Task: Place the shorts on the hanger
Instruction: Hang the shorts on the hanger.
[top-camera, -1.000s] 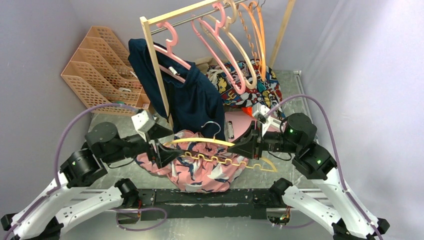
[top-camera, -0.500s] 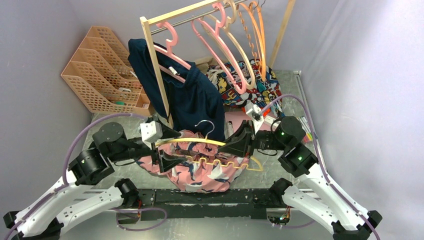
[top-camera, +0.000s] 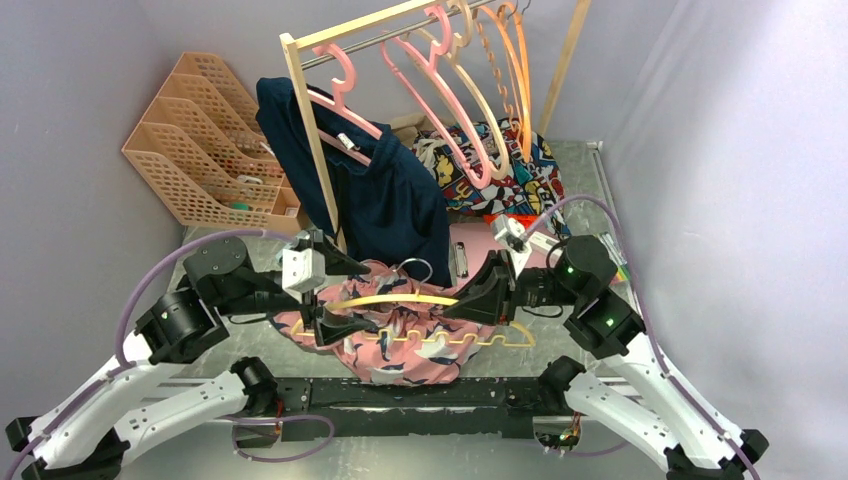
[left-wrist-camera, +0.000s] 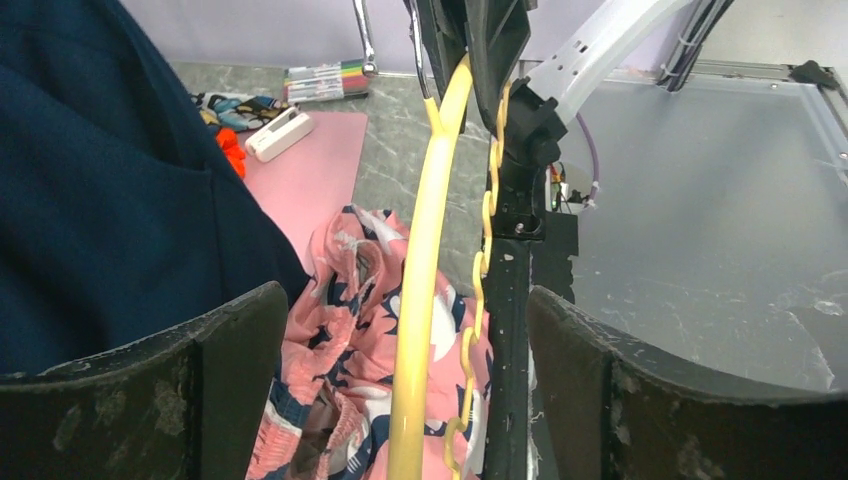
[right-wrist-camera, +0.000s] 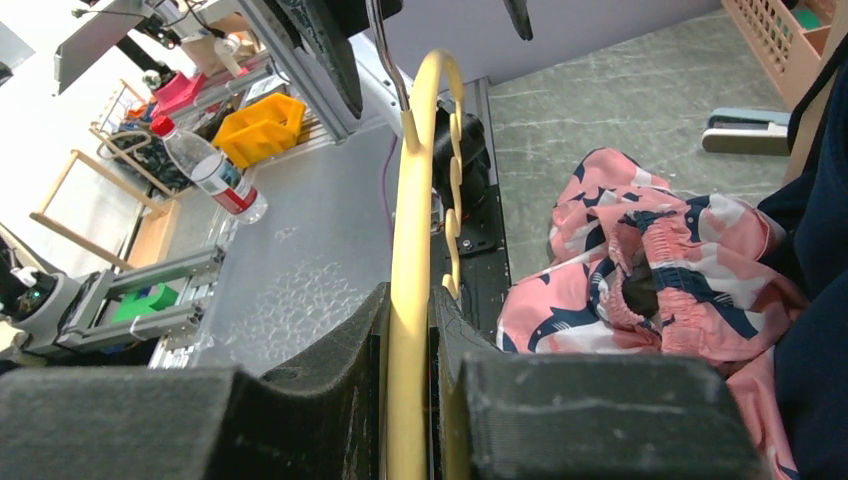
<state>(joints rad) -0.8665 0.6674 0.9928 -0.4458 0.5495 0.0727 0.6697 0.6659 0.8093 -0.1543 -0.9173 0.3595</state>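
Observation:
The salmon-pink shorts (top-camera: 400, 350) with navy and white print lie crumpled on the table between the two arms. Just above them hangs the pale yellow hanger (top-camera: 395, 299), lying roughly level, its wire hook pointing away from the arms. My right gripper (top-camera: 465, 305) is shut on the hanger's right shoulder; in the right wrist view the yellow bar (right-wrist-camera: 410, 230) runs pinched between the pads (right-wrist-camera: 350, 370). My left gripper (top-camera: 338, 320) stands open around the hanger's left end. The left wrist view shows the hanger (left-wrist-camera: 425, 300) passing between the wide-apart fingers (left-wrist-camera: 230, 370) without touching them, with the shorts (left-wrist-camera: 340, 330) below.
A wooden rack (top-camera: 310, 140) behind holds pink and orange hangers (top-camera: 440, 70) and a navy garment (top-camera: 390, 200). Cartoon-print cloth (top-camera: 505, 170) lies at the back right. Peach file trays (top-camera: 200, 140) stand at the back left. A pink mat (top-camera: 475, 245) lies behind the shorts.
The right gripper has carried the hanger a little lower and to the left, closer over the shorts. The left gripper has stayed around its left end, jaws still apart.

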